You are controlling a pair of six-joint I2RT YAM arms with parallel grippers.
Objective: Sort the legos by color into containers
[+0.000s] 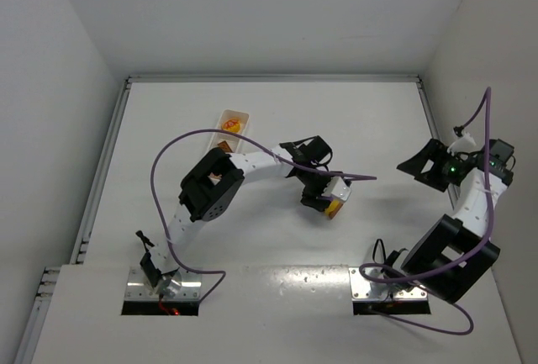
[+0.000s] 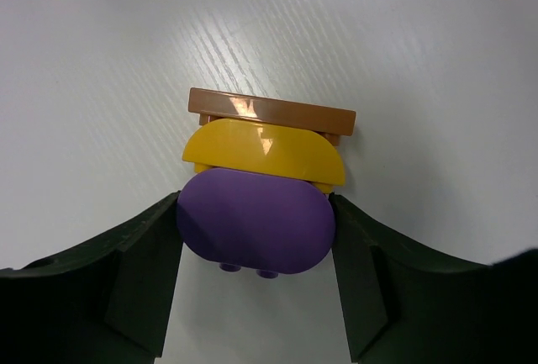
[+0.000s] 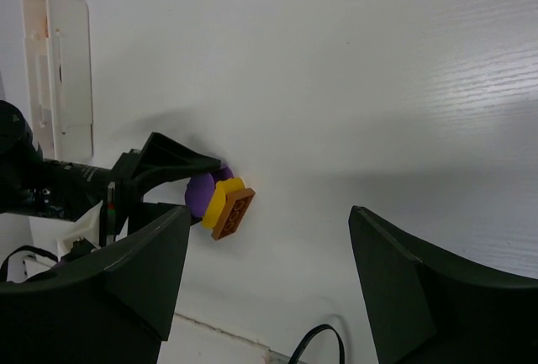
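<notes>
Tabletop (image 1: 336, 120); tray (image 1: 245, 114), yellow lego (image 1: 230, 126) inside

White, faintly grained table (image 1: 361, 112) — a white tray (image 1: 247, 115) lies on it. Right of the tray and nearer, a brown-yellow-purple lego stack (image 1: 334, 207) — contact with the table unclear.

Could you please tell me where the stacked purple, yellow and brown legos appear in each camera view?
Top external: lego stack right of centre, below the middle.
Left wrist: lego stack in the centre, its purple block nearest the camera.
Right wrist: lego stack left of centre, small.
Shared landmark: the left end effector, shut on the purple block.
</notes>
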